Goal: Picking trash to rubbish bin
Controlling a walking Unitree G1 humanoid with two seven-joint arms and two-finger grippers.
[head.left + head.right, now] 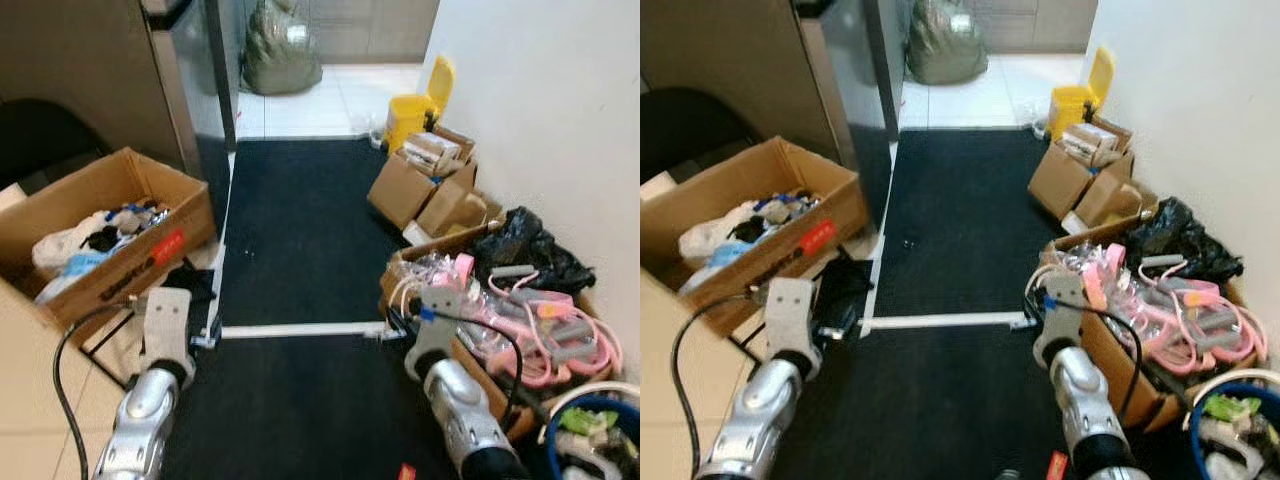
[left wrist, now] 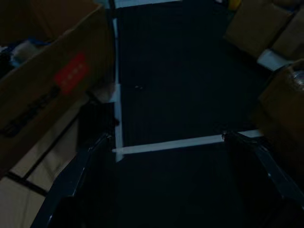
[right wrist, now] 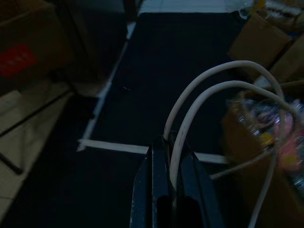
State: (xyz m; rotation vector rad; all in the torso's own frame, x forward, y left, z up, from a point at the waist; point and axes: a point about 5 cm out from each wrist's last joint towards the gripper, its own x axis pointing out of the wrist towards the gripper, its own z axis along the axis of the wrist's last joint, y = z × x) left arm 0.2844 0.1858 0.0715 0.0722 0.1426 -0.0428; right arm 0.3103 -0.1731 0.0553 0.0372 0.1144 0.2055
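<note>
My right gripper (image 3: pixel 167 147) is shut on a white cable (image 3: pixel 199 92), whose two loops arch up from between the fingers and run off toward a cardboard box of pink cables and wrappers (image 1: pixel 520 320) on my right. Over the dark mat (image 1: pixel 300 230) my left gripper (image 2: pixel 167 137) is held open with nothing between its fingers. A yellow rubbish bin (image 1: pixel 418 108) with its lid raised stands far ahead by the right wall. Both silver forearms reach forward low in the eye views.
An open cardboard box (image 1: pixel 105 235) of mixed trash sits to my left on a metal frame. Smaller boxes (image 1: pixel 425 185) and a black bag (image 1: pixel 525 245) line the right wall. A blue tub (image 1: pixel 590 440) is at my lower right. A white tape line (image 1: pixel 300 329) crosses the mat.
</note>
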